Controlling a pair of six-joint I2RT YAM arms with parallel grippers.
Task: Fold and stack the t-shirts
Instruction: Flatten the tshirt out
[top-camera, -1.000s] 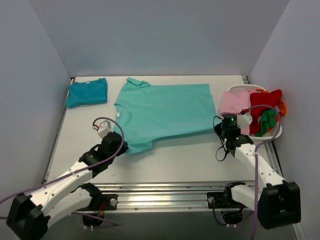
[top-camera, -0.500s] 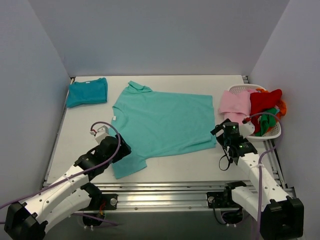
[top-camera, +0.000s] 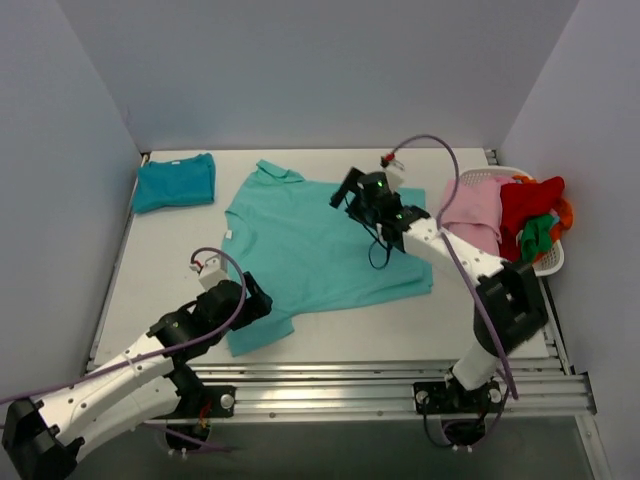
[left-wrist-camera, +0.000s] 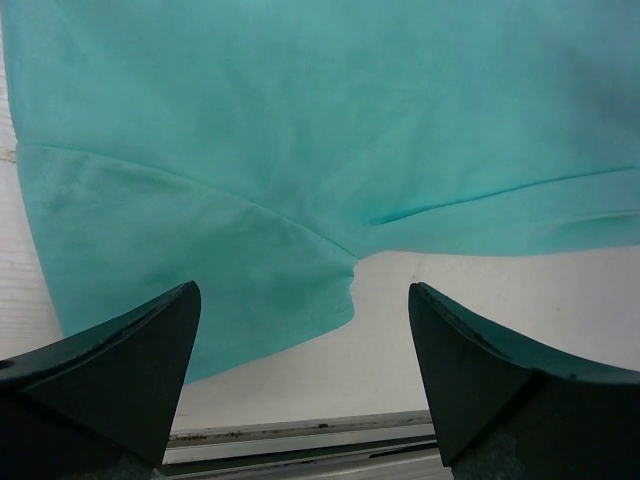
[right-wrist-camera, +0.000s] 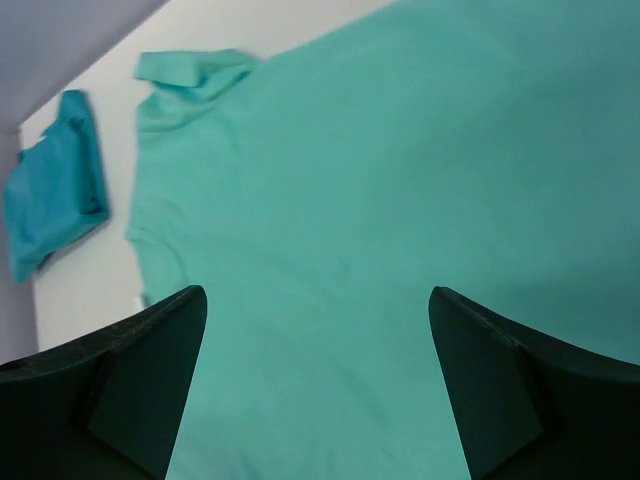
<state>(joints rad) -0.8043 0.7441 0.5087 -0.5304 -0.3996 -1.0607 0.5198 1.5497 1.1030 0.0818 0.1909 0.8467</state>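
Note:
A light turquoise t-shirt (top-camera: 320, 250) lies spread flat in the middle of the table, collar toward the left. My left gripper (top-camera: 256, 300) hovers open over its near-left sleeve (left-wrist-camera: 200, 270); in the left wrist view the left gripper (left-wrist-camera: 303, 288) has nothing between its fingers. The right gripper (top-camera: 345, 192) hangs open above the shirt's far middle; in the right wrist view the right gripper (right-wrist-camera: 318, 291) shows only turquoise t-shirt (right-wrist-camera: 400, 150) below it. A darker teal t-shirt (top-camera: 175, 183) lies folded at the back left corner, also the folded teal t-shirt (right-wrist-camera: 50, 200) in the right wrist view.
A white basket (top-camera: 552, 262) at the right edge holds pink (top-camera: 470, 205), red (top-camera: 530, 205) and green (top-camera: 535, 240) garments. The table's metal front rail (left-wrist-camera: 300, 430) runs just below the shirt's sleeve. Grey walls enclose the table on three sides.
Both grippers opened and let go of the turquoise shirt, which now lies flatter and nearer. The right arm swung from the shirt's right hem up over its far middle.

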